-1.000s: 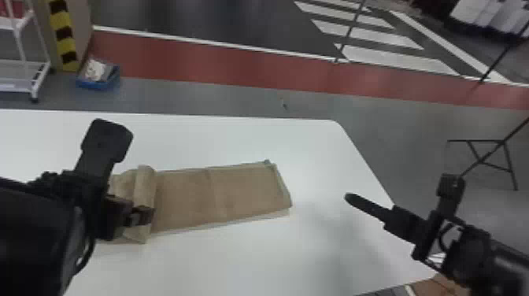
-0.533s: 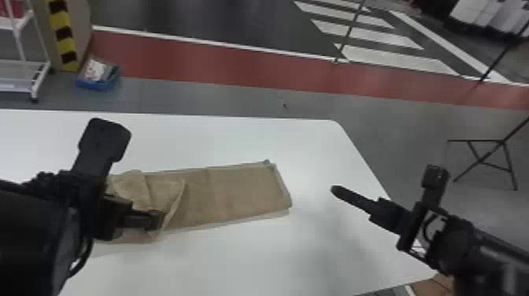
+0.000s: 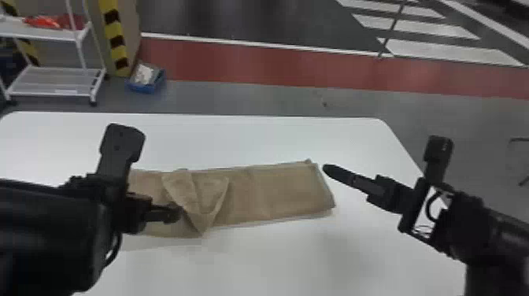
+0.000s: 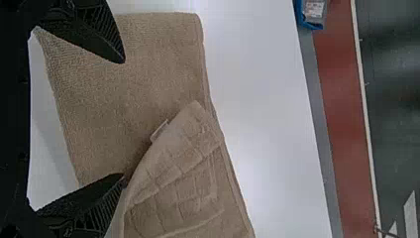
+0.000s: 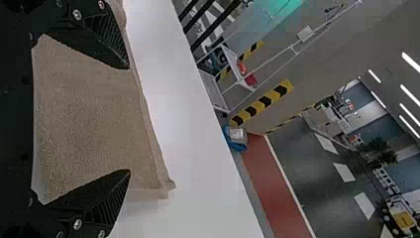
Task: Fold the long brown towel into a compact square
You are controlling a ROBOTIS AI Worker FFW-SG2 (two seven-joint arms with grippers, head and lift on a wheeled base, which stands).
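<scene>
Presently, your long brown towel point(image 3: 283, 193) lies lengthwise across the tabletop point(image 3: 256, 137), presumably so each arm can serve one end. Its rumpled flap point(image 4: 183, 173) rests left of the middle, apparently an unsquared fold. Your left end effector point(image 4: 123, 118) stands spread beside it, likely for regripping; contact is unclear. Your right end effector point(image 5: 129, 119), also spread, sits near the right end, well placed to steady it.

matt cloth towel point(image 3: 283, 193), smooth table point(image 3: 275, 267)
</scene>
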